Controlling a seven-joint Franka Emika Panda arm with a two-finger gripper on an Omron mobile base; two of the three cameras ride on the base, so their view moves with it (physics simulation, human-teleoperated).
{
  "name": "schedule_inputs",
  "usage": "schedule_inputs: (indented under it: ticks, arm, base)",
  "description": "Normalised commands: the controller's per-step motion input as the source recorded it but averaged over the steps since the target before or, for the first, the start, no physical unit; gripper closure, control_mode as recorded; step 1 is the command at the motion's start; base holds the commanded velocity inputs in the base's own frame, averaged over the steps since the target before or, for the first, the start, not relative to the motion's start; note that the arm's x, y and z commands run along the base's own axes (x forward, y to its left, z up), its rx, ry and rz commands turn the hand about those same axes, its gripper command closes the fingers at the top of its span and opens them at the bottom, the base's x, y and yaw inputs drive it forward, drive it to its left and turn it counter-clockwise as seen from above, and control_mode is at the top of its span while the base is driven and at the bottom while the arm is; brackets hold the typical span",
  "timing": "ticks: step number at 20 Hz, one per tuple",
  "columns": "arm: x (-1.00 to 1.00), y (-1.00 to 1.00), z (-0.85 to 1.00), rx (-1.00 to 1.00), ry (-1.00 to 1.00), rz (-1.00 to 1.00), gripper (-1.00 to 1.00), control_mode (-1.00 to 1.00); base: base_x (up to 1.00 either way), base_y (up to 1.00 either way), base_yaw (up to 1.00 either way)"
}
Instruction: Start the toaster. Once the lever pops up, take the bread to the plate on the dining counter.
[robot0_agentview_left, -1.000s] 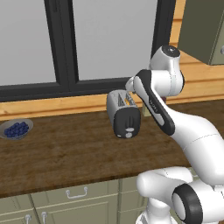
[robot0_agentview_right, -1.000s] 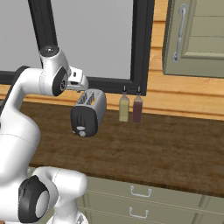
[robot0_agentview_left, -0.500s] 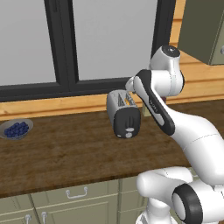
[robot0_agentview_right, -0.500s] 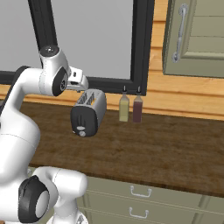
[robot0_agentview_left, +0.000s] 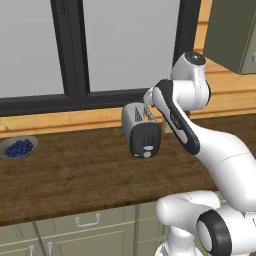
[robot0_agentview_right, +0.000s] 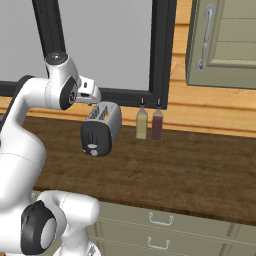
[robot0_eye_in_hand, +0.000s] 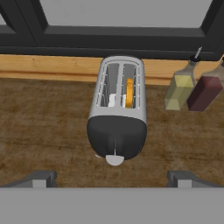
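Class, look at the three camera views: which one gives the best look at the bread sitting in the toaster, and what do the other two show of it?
The hand view: it looks down into the toaster, so the bread shows as a golden edge in one slot. The left base view shows the toaster mostly end-on, with a hint of golden bread in the slots on top. The right base view shows its top, with a faint golden bit of the bread in one slot.

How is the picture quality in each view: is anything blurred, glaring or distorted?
Left base view: even flat light, sharp, toaster casts almost no shadow on the counter. Right base view: equally sharp, no glare on the two bottles. Hand view: the toaster looks stretched by perspective, its near black end large; the bread inside is clear.
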Motion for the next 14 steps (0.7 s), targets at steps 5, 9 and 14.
schedule_inputs:
  ticks: [5, 9, 14]
  arm:
    - [0.0, 0.0, 0.0, 0.0, 0.0, 0.0, -1.0, -1.0]
    - [0.0, 0.0, 0.0, 0.0, 0.0, 0.0, -1.0, -1.0]
    - [0.0, 0.0, 0.0, 0.0, 0.0, 0.0, -1.0, -1.0]
  base:
    - [0.0, 0.0, 0.0]
    - [0.0, 0.0, 0.0]
    - [0.0, 0.0, 0.0]
